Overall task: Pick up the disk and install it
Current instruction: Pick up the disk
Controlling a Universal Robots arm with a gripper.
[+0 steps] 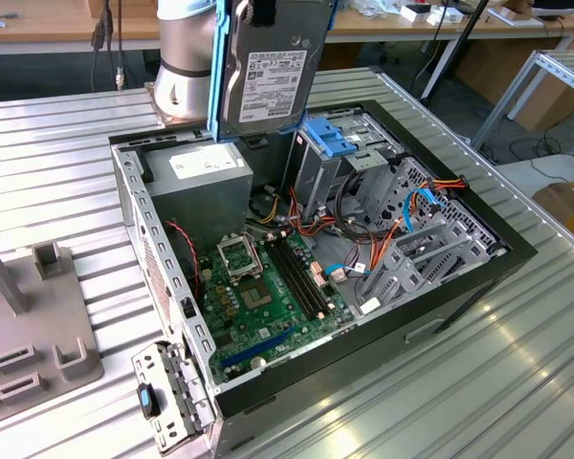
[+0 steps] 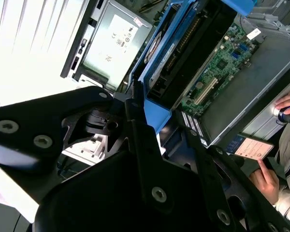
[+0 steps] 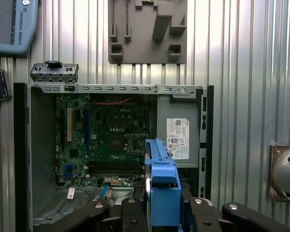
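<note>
Exterior view: the disk [image 1: 268, 72] hung on edge above the open computer case [image 1: 517, 253], over the back corner where the power supply [image 1: 196, 177] met the drive cage [image 1: 316, 182]. The label side faced the camera and the blue rails ran down both long edges. Carrying it upright probably kept the flat faces free for the grip and pointed a narrow end down toward the bay. It was well clear of the case and touched nothing inside it, so I judged it picked up but not yet installed.

In the first wrist view, the gripper [image 3: 163, 207] had its black jaws closed against the two broad sides of the disk [image 3: 160, 164], one on each side of the blue rail edge. The camera looked straight down past it at the motherboard [image 3: 111, 140]. The light-blue latch plate [image 1: 327, 139] stood raised at the top of the cage, which seemed to leave the slot below it open.

The case lay on its side on the ribbed metal table [image 1: 517, 382], so that its inside could be reached from above. A grey holder tray [image 1: 29, 325] sat on the table beside it, at the exterior view's left
</note>
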